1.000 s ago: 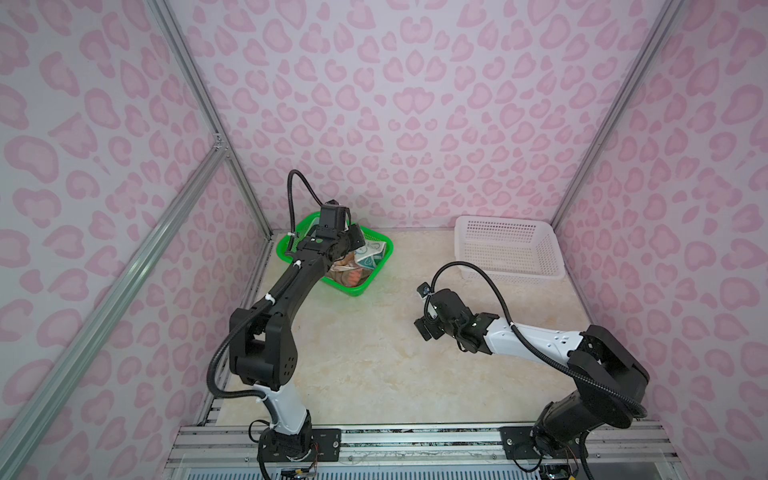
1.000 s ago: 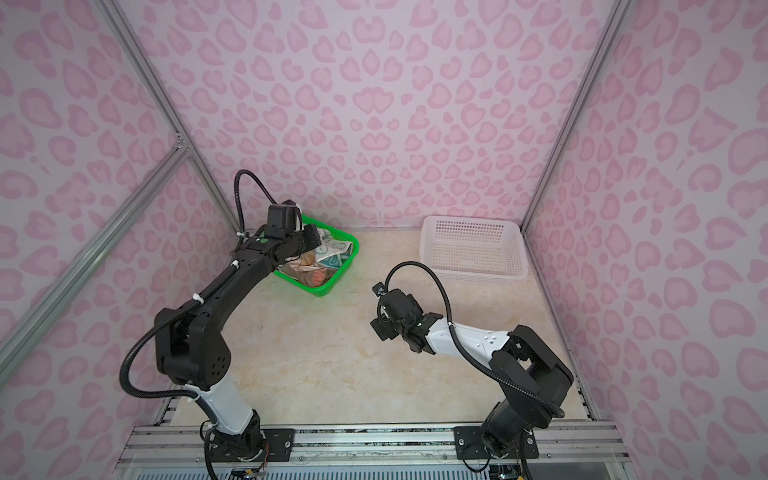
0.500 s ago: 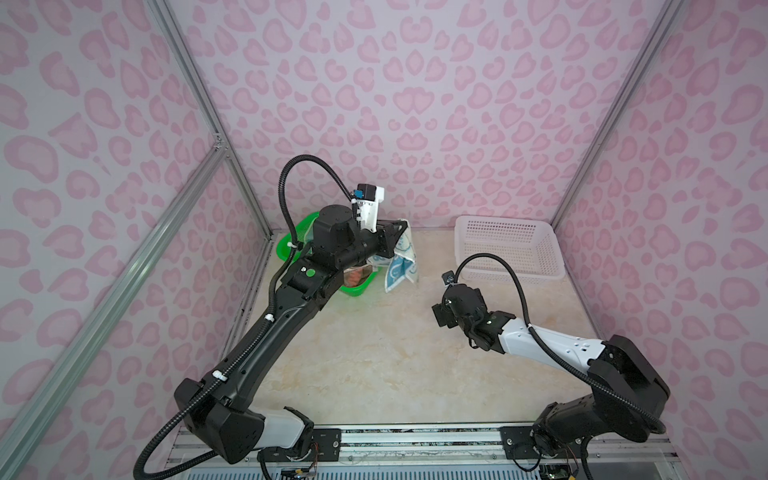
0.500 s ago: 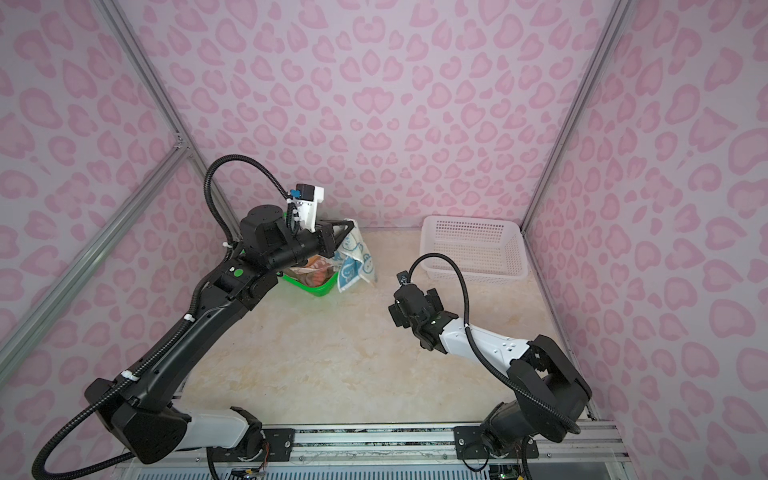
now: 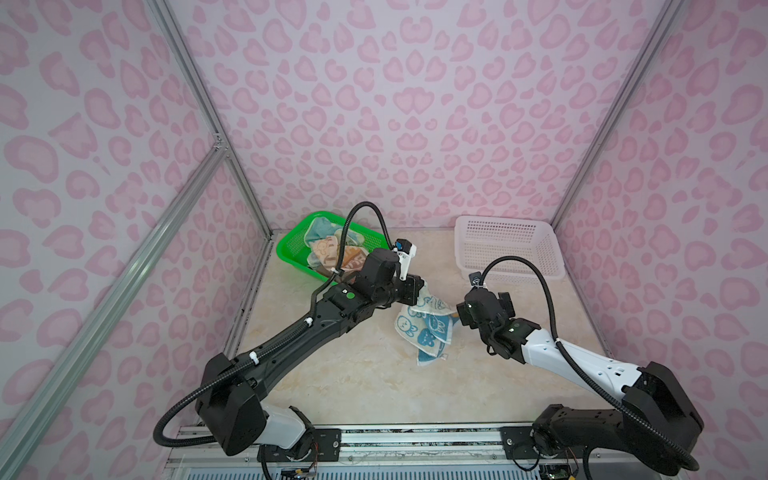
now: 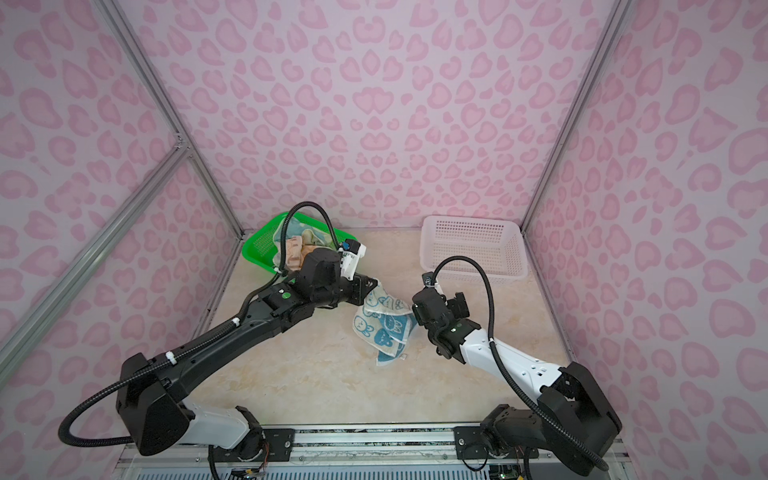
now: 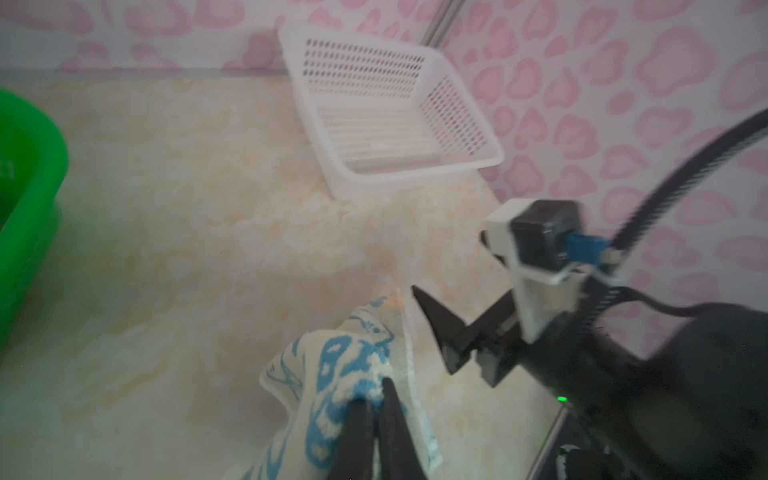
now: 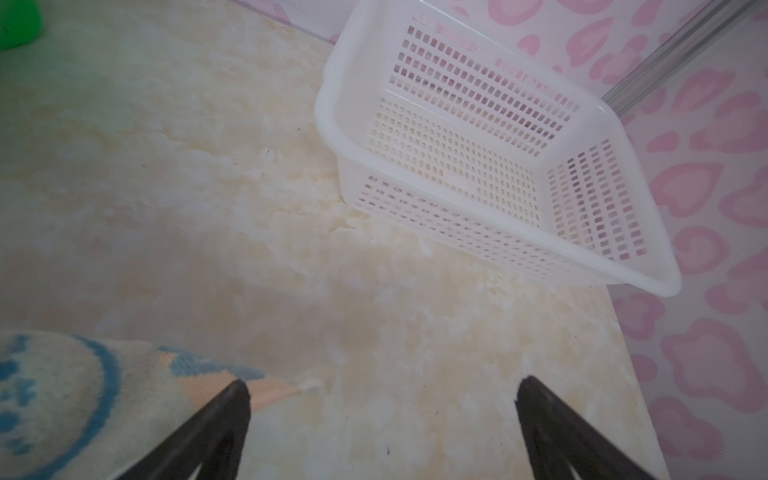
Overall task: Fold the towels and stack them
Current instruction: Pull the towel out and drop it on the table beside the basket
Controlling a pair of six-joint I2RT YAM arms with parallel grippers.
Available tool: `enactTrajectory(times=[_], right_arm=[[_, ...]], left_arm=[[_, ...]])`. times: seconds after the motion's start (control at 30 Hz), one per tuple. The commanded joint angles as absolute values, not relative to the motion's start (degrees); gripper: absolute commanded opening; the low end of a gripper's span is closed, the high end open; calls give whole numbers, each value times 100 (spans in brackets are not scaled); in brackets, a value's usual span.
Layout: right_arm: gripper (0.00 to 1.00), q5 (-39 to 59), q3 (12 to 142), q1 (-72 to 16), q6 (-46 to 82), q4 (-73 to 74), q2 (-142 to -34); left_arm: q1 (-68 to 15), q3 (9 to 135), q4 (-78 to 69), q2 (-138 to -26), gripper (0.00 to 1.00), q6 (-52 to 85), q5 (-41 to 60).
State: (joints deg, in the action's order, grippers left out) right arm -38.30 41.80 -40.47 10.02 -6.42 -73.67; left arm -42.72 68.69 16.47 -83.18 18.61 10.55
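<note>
Cream rabbit towel point(image 5: 424, 332) pinched by left gripper point(image 7: 374, 392), right gripper point(image 8: 382, 386) spread wide, apparently touching its edge

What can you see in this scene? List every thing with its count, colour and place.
rabbit towel: one, cream with blue rabbits, hanging mid-table
other towels: several, count unclear, orange, teal and cream, in the green basket
green basket: one, green, back left
white basket: one, white, back right
table: one, cream marble, underneath
walls: pink heart print, all round
arms: two, black and white, left and right
left fingers: black, shut on the rabbit towel
right fingers: black, open, beside the rabbit towel
</note>
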Motion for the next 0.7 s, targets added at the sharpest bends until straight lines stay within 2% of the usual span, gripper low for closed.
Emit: enactTrajectory(times=[0.0, 0.07, 0.1, 0.13, 0.2, 0.27, 0.37, 0.5, 0.67], right_arm=[[100, -3974, 4182, -4039, 973, -860, -7415], [100, -3858, 4197, -4039, 972, -853, -7473], [100, -3783, 4209, -4037, 973, -827, -7507], [100, -3740, 4210, -4035, 971, -818, -7535], [100, -3631, 4266, -4039, 967, -791, -7621], [100, -3565, 4320, -4035, 949, -789, -7709], [100, -3477, 4424, -4037, 923, -795, -7826], [100, -3238, 4457, -3936, 1071, -826, -7857], [99, -2540, 4253, -3357, 1773, -854, -7648]], left_arm=[[-4263, 6645, 2309, -8584, 2, 2091, -322], [-4262, 6533, 2556, -8726, 2, 2124, -732], [-4258, 6509, 2688, -8797, 6, 2152, -932], [-4252, 6509, 2787, -8843, 18, 2147, -1076], [-4254, 6512, 2967, -8911, 65, 2105, -1286], [-4271, 6520, 3010, -8887, 84, 2030, -1366], [-4314, 6503, 2877, -8704, 98, 1775, -1370], [-4435, 6384, 2463, -8323, 98, 1226, -1118], [-4691, 6441, 1891, -8351, 98, 589, -476]])
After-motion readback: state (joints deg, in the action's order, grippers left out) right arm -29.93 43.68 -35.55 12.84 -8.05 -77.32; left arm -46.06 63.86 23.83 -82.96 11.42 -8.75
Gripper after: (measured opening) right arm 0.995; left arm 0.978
